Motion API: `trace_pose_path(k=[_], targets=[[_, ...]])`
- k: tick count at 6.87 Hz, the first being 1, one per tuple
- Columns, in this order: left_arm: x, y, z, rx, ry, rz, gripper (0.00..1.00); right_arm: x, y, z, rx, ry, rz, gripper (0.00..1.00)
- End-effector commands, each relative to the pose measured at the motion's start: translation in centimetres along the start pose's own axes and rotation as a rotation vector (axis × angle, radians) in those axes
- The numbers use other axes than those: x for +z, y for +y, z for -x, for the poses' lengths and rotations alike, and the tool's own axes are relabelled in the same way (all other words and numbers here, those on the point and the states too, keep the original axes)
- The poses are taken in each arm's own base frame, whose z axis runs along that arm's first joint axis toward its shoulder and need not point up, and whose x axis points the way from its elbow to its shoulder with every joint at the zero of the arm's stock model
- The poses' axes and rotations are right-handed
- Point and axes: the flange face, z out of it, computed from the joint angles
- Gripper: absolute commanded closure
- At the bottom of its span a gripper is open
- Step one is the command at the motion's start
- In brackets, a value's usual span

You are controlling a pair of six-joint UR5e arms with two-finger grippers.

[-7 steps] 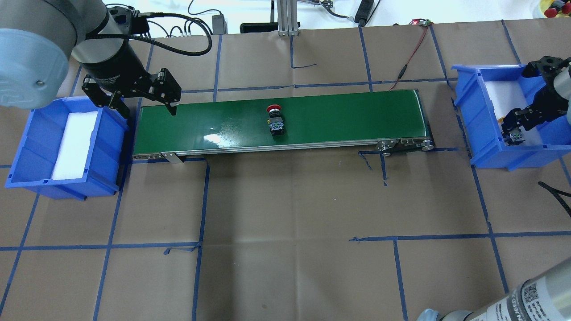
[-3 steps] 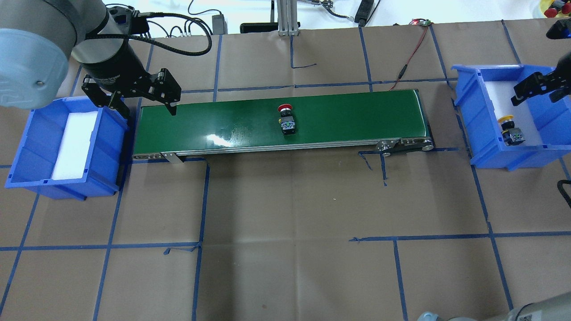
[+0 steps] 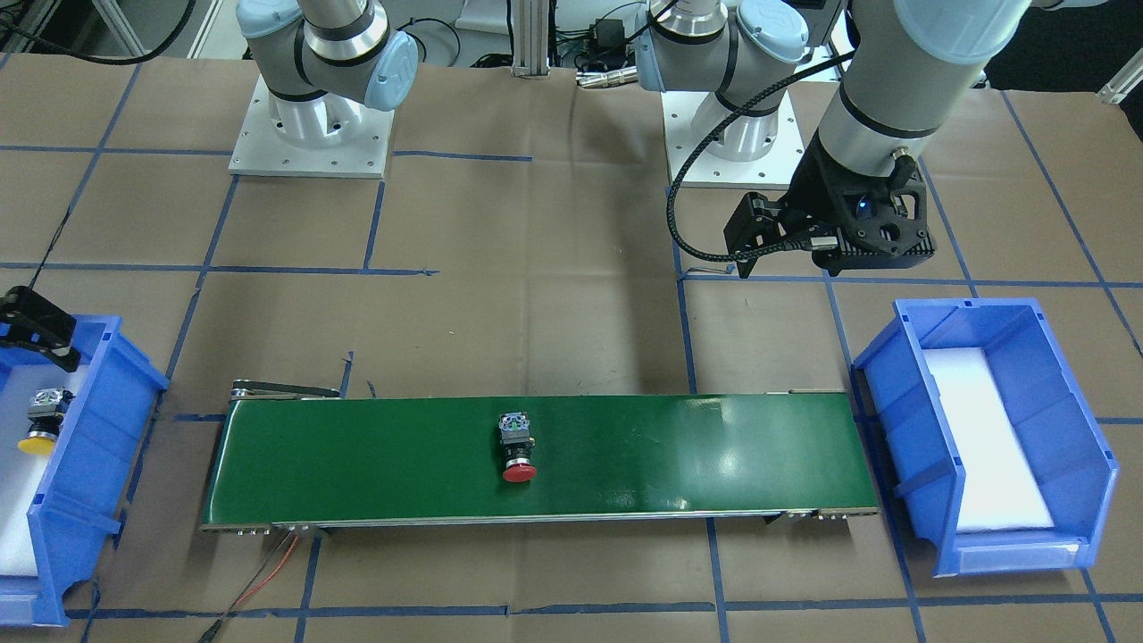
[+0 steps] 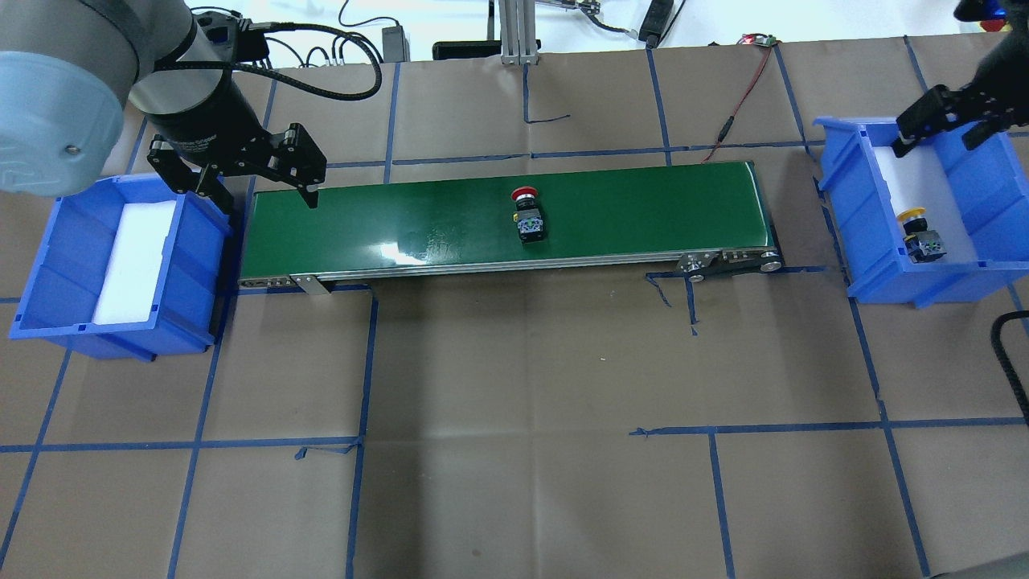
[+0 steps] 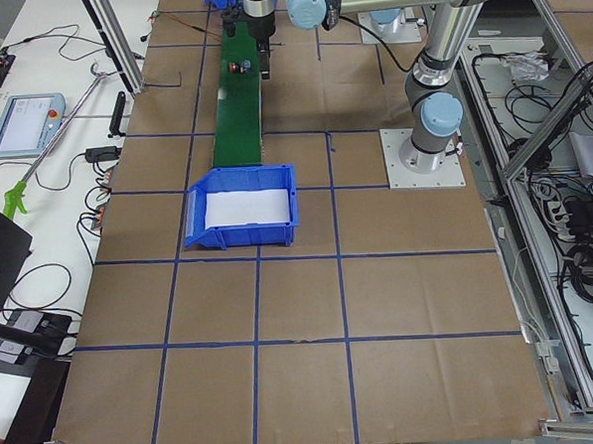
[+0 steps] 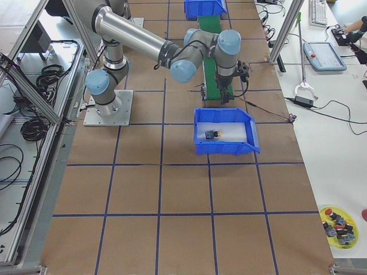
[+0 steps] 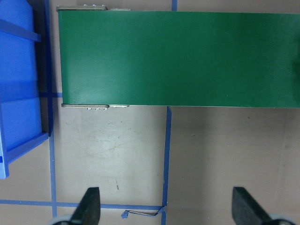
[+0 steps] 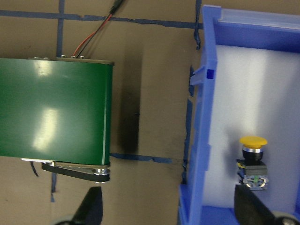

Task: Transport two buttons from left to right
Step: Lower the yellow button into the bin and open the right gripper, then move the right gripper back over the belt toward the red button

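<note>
Red button (image 4: 528,215): black-grey body, round red cap; lies on its side mid-length on the green belt (image 4: 659,205), cap toward the far edge.
Yellow button (image 4: 923,235): same body, yellow cap; lies on its side on white foam (image 4: 900,173) inside the blue bin (image 4: 854,233).

Joined by rounded pale-blue joint caps (image 3: 393,67), silver-grey metal tubes (image 3: 893,80) are seen bolted down on square white screw-studded base plates (image 3: 259,156), while a black braided cable (image 3: 676,223) is run to the black, white-lettered left gripper (image 4: 265,197), which is fitted with angular linked fingers (image 4: 297,161).
</note>
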Motion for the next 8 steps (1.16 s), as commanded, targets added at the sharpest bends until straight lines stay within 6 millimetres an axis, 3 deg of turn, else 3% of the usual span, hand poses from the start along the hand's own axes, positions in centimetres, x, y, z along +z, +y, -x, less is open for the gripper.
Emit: trace_pose_path(k=[1, 2, 5, 6, 8], targets=[[0.0, 0.0, 0.0, 0.0, 0.0, 0.001, 0.0, -1.7, -0.4, 10.0, 0.094, 0.004, -0.022, 0.0], [0.0, 0.0, 0.0, 0.0, 0.0, 0.001, 0.0, -1.7, -0.4, 13.4, 0.162, -0.001, -0.03, 0.0], [0.0, 0.0, 0.0, 0.002, 0.0, 0.001, 0.0, -0.7, 0.4, 19.3, 0.183, 0.085, -0.014, 0.01], [0.0, 0.0, 0.0, 0.002, 0.0, 0.001, 0.0, -0.8, -0.1, 19.9, 0.18, 0.085, -0.056, 0.01], [0.0, 0.0, 0.0, 0.002, 0.0, 0.001, 0.0, 1.0, 0.4, 20.0, 0.178, 0.069, -0.032, 0.01]])
